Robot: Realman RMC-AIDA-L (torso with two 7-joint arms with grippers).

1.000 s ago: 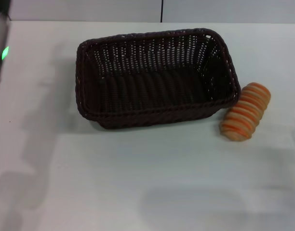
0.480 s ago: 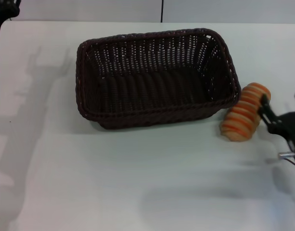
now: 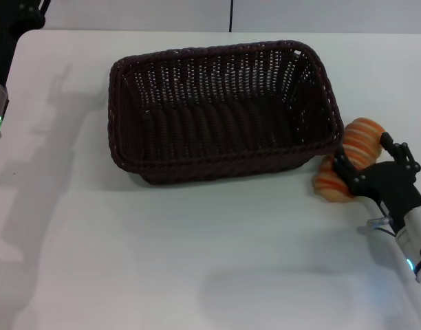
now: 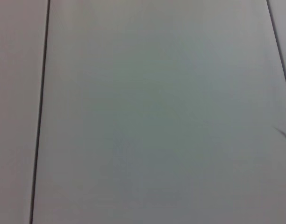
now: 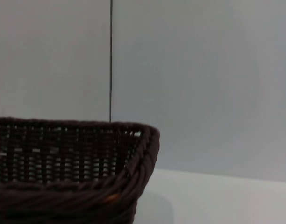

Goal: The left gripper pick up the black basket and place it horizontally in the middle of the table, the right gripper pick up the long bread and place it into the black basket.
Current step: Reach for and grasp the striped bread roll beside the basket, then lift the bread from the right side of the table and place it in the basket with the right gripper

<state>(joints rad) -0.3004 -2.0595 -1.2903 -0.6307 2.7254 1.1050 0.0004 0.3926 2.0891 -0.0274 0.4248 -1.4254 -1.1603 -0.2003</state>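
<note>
The black basket [image 3: 221, 110] stands lengthwise across the middle of the white table [image 3: 197, 268], empty; its corner also shows in the right wrist view [image 5: 73, 186]. The long bread [image 3: 358, 137] lies on the table against the basket's right end. My right gripper [image 3: 362, 148] is low at the bread, open, with one finger [image 3: 346, 167] on the basket side and the other on the outer side, straddling the loaf. My left gripper [image 3: 11, 27] is raised at the table's far left corner, well away from the basket.
A grey panelled wall [image 3: 300, 14] runs behind the table's far edge. Bare tabletop lies in front of the basket and to its left. The left wrist view shows only grey panels [image 4: 157, 112].
My right gripper has come in from the right edge and closed in over the bread. My left arm has come down at the far left corner. Basket and bread have not moved.
</note>
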